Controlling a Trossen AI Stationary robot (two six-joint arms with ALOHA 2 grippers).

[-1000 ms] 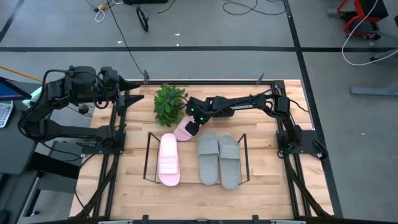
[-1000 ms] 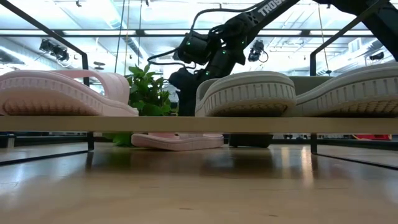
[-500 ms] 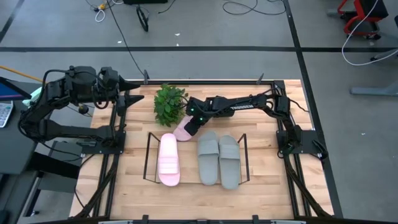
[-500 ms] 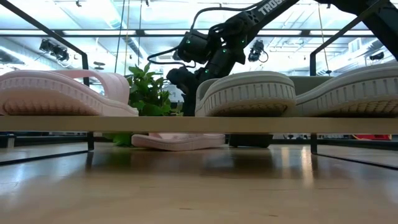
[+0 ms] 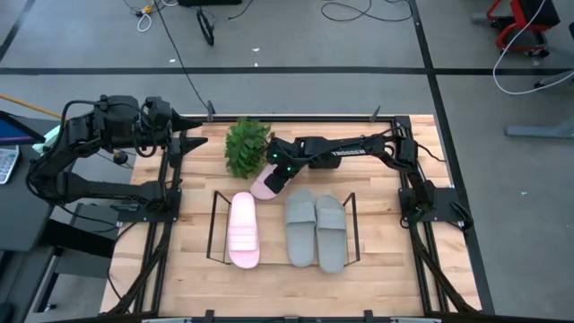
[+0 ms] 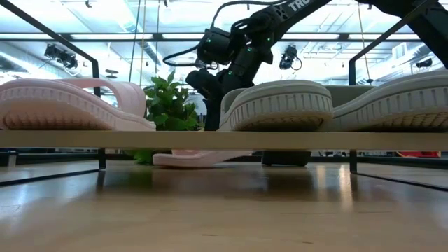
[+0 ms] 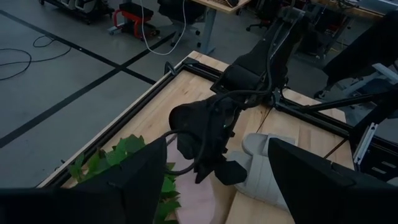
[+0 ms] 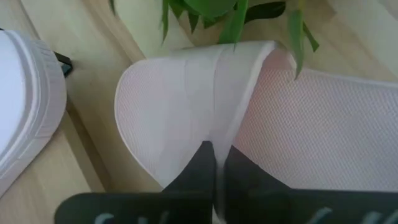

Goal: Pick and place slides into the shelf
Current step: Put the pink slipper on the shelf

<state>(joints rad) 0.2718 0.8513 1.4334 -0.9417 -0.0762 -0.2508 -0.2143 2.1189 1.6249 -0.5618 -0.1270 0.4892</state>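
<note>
Where the right arm reaches in from the table's right edge toward the middle, the right gripper [image 5: 277, 173] sits over a loose pink slide [image 5: 265, 186], which lies on the wooden table [image 5: 377, 278] between the potted plant [image 5: 245, 146] and the black wire shelf [image 5: 216, 229]. The overhead view places everything: three slides already rest across the shelf, one pink slide on the shelf [image 5: 242, 230] toward the left and two grey-green slides [image 5: 316, 230] side by side toward the right. Only the right wrist view shows the grip itself: the two dark fingers [image 8: 199, 167] are pressed nearly together, pinching the edge of the loose slide's wide strap [image 8: 199, 99], with green leaves just beyond it. The table-level view adds something the overhead one cannot: the loose slide's right-hand end is tipped slightly off the wood, seen under the shelf's front bar, with the gripper above and behind a grey-green sole. The left arm waits at the table's left rear corner, and the left gripper [image 5: 186, 140] has its jaws spread wide and holding nothing. Its wrist view looks between its two blurred fingers [image 7: 130, 186] at the right arm's wrist from behind, the plant leaves and the toe of a grey-green slide
</note>
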